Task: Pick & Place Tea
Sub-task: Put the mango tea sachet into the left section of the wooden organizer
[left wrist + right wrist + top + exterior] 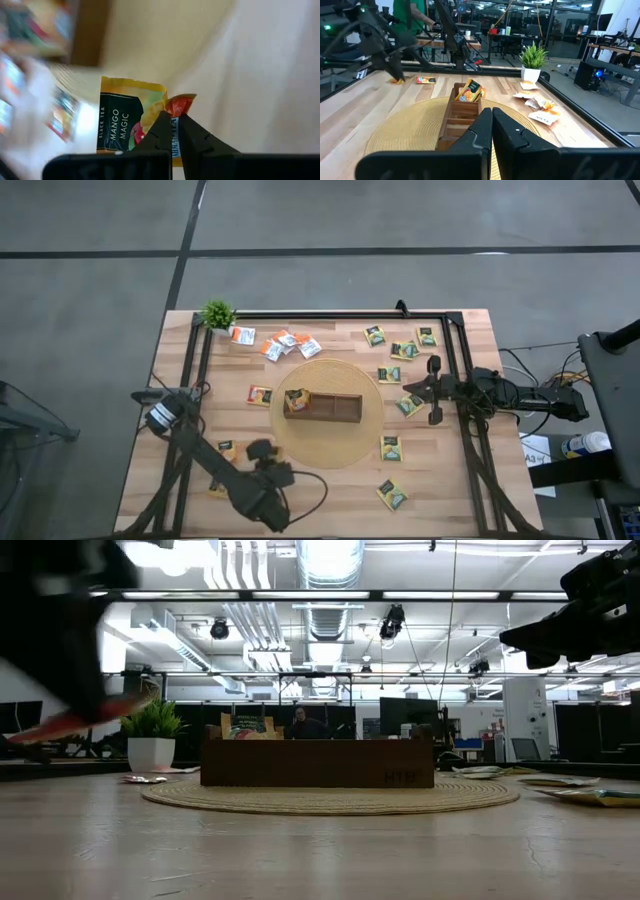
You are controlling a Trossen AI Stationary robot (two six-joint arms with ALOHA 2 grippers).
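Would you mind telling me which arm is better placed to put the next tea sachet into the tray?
The left: its gripper is shut on a Mango Magic sachet. The right gripper is shut and empty beside the wooden tray.

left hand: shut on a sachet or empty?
Shut on a sachet. In the left wrist view the left hand has its fingers pinched on the edge of a Mango Magic tea sachet.
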